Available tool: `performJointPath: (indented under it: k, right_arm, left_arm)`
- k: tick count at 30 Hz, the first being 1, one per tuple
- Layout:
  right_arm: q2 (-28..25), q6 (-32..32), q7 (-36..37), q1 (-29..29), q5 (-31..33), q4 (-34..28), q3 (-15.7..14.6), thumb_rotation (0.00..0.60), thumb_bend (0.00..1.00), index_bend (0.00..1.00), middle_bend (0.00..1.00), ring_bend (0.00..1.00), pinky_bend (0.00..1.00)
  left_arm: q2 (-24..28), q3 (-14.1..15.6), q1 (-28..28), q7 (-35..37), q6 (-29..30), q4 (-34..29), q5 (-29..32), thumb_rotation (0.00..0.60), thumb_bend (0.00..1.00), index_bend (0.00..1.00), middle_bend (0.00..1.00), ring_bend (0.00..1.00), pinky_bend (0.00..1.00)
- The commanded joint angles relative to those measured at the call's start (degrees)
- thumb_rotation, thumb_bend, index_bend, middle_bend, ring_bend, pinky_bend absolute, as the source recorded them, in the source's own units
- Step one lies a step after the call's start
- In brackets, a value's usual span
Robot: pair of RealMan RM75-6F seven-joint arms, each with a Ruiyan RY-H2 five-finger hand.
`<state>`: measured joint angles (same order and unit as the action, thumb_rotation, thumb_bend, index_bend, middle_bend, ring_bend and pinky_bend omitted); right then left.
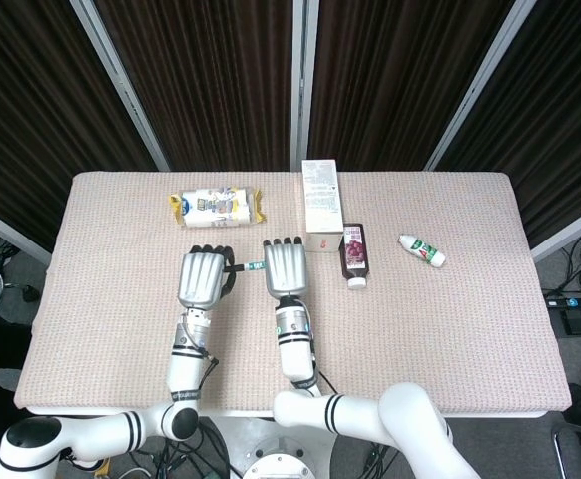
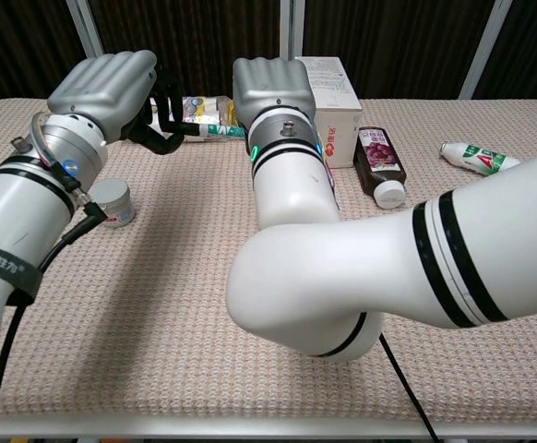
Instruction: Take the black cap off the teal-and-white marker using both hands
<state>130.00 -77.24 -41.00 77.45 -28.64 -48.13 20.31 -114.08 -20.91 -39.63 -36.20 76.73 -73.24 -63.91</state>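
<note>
My left hand (image 1: 204,276) and right hand (image 1: 286,267) grip the teal-and-white marker (image 1: 253,266) bridging them above the table (image 1: 450,329); its black cap (image 1: 234,268) sits at my left fingers.

A lab test bay: dark curtains (image 1: 211,80), cloth-covered table (image 1: 470,329), floor cables (image 1: 580,289).
</note>
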Motion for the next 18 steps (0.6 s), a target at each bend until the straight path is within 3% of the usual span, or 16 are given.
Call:
performJointPath:
  k: [1,11,18]
  right_arm:
    - [0.0,-0.2,0.1,0.0,0.0,0.0,-0.2,0.6,0.33,0.67,0.59,0.45,0.38]
    - [0.0,-2.7,0.7,-2.3,-1.8,-0.4,-0.6,0.6,0.33,0.67,0.59,0.45,0.38]
    - [-1.0,-7.7,0.9,-8.2,-7.4,-3.1,-0.9,0.6,0.33,0.67,0.6,0.45,0.38]
  left_arm:
    - [-0.1,0.0,-0.2,0.0,0.0,0.2,0.0,0.6,0.39,0.58,0.58,0.52,0.48]
    - [0.7,1.0,0.4,1.1,-0.1,0.3,-0.2,0.6,0.41,0.62,0.63,0.57,0.52]
    - [3.6,2.8,3.6,6.7,0.8,-0.6,-1.5,0.6,0.41,0.64,0.65,0.59,0.55]
